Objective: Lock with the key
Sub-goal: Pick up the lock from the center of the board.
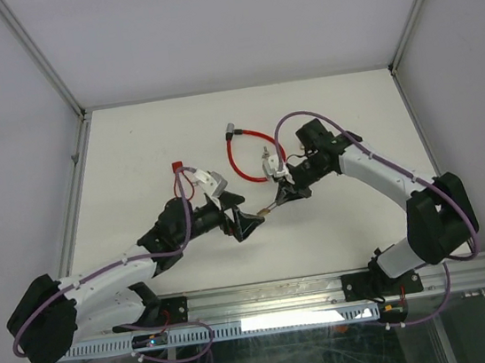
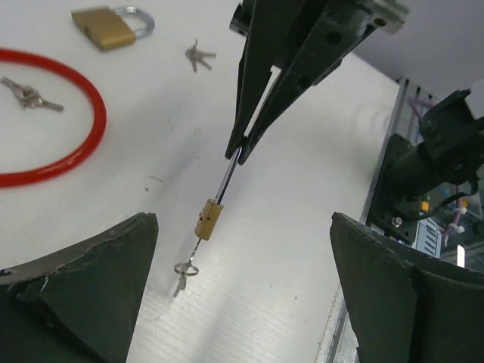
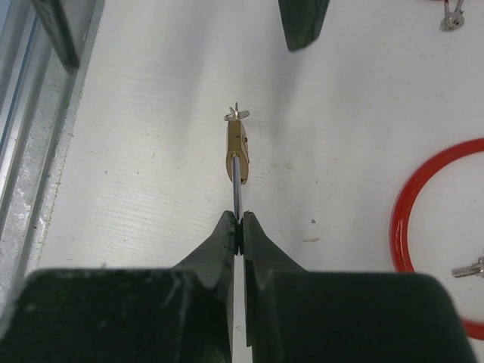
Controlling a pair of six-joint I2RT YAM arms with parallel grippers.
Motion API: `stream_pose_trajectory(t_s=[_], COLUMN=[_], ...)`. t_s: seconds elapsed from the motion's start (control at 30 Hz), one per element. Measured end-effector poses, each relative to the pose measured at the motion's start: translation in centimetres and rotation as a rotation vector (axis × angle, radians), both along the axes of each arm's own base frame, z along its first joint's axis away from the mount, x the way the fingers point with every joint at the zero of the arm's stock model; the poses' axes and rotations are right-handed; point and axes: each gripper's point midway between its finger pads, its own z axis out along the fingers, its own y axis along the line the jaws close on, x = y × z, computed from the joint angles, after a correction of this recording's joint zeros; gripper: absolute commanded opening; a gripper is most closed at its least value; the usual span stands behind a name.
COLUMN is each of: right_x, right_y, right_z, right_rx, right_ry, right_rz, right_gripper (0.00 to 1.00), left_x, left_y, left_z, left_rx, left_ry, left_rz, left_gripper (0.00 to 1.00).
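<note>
My right claw (image 3: 239,227) is pinched shut on the thin shackle of the small padlock (image 3: 237,151), so the lock hangs out beyond its fingertips. My left claw (image 2: 242,223) is spread wide and holds nothing. In its own camera the lock sits in the gap between its two fingers (image 2: 91,280), touching neither.

What matters for the next move is the lock's long axis. It runs straight away from the right claw: shackle first, then the brass body, then the key (image 2: 185,270) with its little ring sticking out of the far end. That key end points toward the left claw, so the left arm is the nearer one to it. I judge the turning falls to that side while the right claw just holds the lock. To catch the key I'd close across the axis, on the key's head just past the body, not on the brass. I can't tell whether the shackle is pressed home.

Beneath the padlock is the white table (image 1: 132,160). The lock looks lifted off it, though I can't be sure. On the far side of the padlock from the arm bases lie a red cable loop (image 2: 97,117), a second padlock (image 2: 112,27) and loose keys (image 2: 199,55), all well apart from it. Nothing crowds the left fingers.
</note>
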Motion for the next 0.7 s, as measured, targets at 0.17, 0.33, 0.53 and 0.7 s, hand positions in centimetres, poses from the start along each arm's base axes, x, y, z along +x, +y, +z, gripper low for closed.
stream_pose_trajectory(t_s=[0.17,0.33,0.53,0.7], right_x=[-0.6,-0.6,-0.2,0.1], right_y=[-0.6,-1.0,-2.0,-2.6], right_z=[0.8,1.9,2.7,3.4], right_rx=[-0.020,-0.005,0.039,0.086], right_ry=[0.043,0.076,0.126,0.125], right_rz=[-0.072,-0.147,-0.218,-0.249], right_gripper=[0.00,0.00,0.00,0.00], left_x=[-1.1,-1.8,-3.5,-4.3], left_y=[1.6,1.9,1.2,1.0], left_z=[2.2,2.5,4.4,5.0], left_rx=[-0.140,-0.226,-0.295,-0.306], left_ry=[-0.106,-0.128,-0.219,-0.274], left_rz=[0.020,0.010,-0.036,-0.046], left_gripper=[0.99,0.98,0.98,0.98])
